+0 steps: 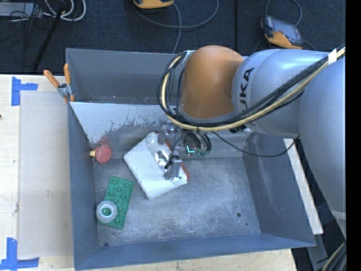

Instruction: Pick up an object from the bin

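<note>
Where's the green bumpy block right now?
In the camera view the green studded block lies in the lower left of the bin, below the red round thing and left of the white pad, a clear ring on its lower end.

The only writing that can be read is the dark lettering "UKA" [247,83]. It runs sideways up the silver housing of the arm [282,103], right of centre in the upper half of the frame, just beside the orange cover [208,83]. Where the word begins cannot be made out.
</note>
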Robot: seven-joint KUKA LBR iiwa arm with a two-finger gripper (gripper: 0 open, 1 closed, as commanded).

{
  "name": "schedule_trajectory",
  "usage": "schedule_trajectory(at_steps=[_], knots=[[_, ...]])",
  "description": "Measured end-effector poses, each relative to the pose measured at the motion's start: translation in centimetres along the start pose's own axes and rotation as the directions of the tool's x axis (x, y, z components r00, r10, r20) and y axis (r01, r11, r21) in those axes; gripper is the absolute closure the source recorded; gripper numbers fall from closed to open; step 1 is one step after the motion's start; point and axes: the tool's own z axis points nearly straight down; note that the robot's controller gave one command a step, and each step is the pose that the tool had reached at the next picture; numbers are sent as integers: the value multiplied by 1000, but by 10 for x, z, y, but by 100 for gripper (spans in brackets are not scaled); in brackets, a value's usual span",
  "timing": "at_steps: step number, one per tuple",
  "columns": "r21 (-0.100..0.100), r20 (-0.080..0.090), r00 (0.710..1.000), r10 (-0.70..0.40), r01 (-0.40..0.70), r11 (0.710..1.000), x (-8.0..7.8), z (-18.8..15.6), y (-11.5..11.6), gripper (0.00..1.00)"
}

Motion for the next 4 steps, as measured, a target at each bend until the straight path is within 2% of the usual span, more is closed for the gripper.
schedule_trajectory(at_steps=[1, 2, 3, 4], knots=[[3, 4, 971, -239, 239, 971, -4, 83, -35, 0], [3, 6, 972, -235, 235, 972, -4, 84, -36, 100], [0, 13, 962, -273, 273, 962, 18, 23, 50, 100], [3, 7, 964, -265, 265, 964, 18, 26, 44, 0]])
